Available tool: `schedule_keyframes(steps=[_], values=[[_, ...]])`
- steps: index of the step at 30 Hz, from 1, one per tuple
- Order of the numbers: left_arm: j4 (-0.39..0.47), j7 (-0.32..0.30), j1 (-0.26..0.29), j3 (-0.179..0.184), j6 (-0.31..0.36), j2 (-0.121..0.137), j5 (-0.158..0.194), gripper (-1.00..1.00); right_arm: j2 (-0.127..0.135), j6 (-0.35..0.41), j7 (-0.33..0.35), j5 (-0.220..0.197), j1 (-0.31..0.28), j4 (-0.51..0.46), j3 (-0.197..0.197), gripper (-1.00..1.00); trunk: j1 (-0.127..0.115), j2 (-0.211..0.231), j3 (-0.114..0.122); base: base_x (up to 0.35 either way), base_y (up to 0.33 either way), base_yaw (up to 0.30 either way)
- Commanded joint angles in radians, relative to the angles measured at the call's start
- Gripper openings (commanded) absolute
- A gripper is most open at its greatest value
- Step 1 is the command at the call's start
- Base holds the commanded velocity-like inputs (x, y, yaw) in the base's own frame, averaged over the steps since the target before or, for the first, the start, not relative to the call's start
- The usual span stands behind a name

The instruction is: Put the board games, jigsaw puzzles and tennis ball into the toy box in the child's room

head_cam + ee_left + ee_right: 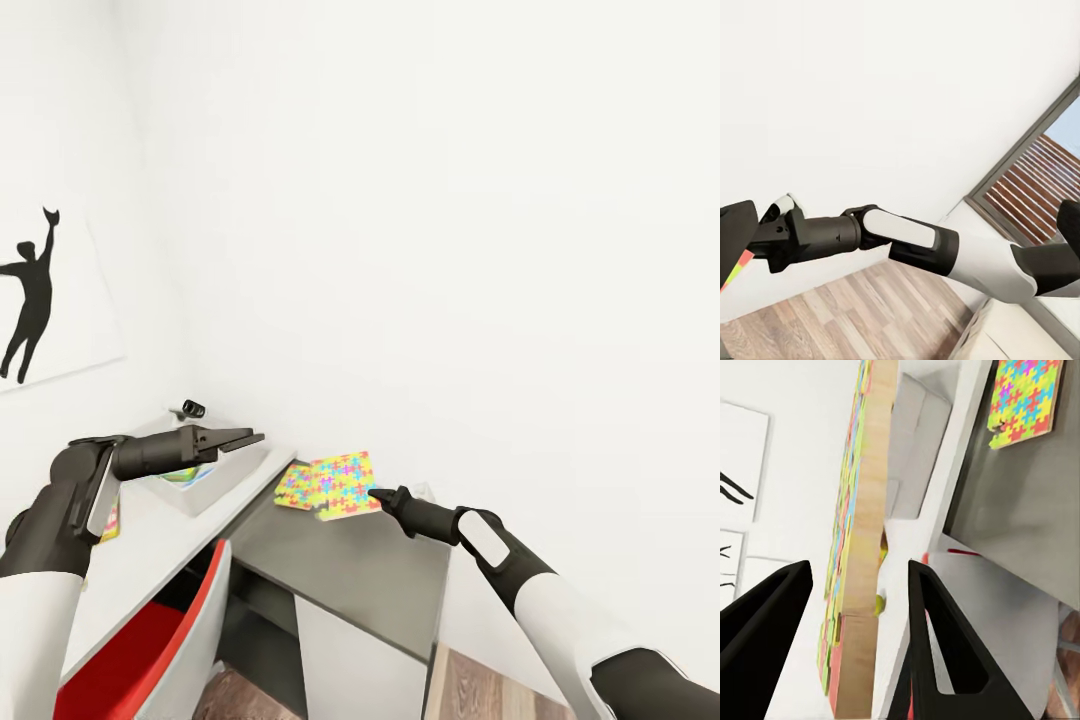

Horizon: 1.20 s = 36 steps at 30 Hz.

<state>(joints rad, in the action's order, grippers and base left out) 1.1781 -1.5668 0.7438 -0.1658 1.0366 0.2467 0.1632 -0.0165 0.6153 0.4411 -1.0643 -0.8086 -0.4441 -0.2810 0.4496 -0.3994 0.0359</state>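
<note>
While held out over the wide shallow pale grey toy box on the long pale grey table top, left gripper empty and level, close to the white wall. In the tray, something yellow-green, too small to name. Next along, one on the low dark grey desk top and one held up above it, two thin square jigsaw puzzles of yellow, green, pink, blue and orange pieces, overlapping. Right gripper holding the raised one. Red-and-white chair tucked below; black figure print on the wall.

From the left wrist: dark fingers far out at either side – spread wide, nothing between. Beyond, the right arm crossing above wood-plank floor, brown-slatted window behind.

From the right wrist: black fingers parted, one puzzle sheet edge-on between them with a gap to each – yet held. Second puzzle flat on the dark top, well apart from the fingers
</note>
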Motion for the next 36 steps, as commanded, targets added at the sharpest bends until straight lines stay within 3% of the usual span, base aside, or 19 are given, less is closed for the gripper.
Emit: schedule_keyframes(steps=[1, 36], values=[[0.0, -0.004, 0.0, 0.0, 0.011, 0.0, -0.001, 1.0, 0.001, 0.001, 0.002, -0.003, -0.001, 0.001, -0.003, -1.0, 0.0, -0.001, 0.0, 0.0, 0.0, 0.264], [0.0, -0.004, 0.0, 0.0, 0.011, 0.002, 0.0, 1.0, 0.001, 0.001, 0.004, -0.003, -0.001, 0.001, -0.002, -1.0, 0.0, -0.001, 0.027, 0.0, 0.0, 0.263]])
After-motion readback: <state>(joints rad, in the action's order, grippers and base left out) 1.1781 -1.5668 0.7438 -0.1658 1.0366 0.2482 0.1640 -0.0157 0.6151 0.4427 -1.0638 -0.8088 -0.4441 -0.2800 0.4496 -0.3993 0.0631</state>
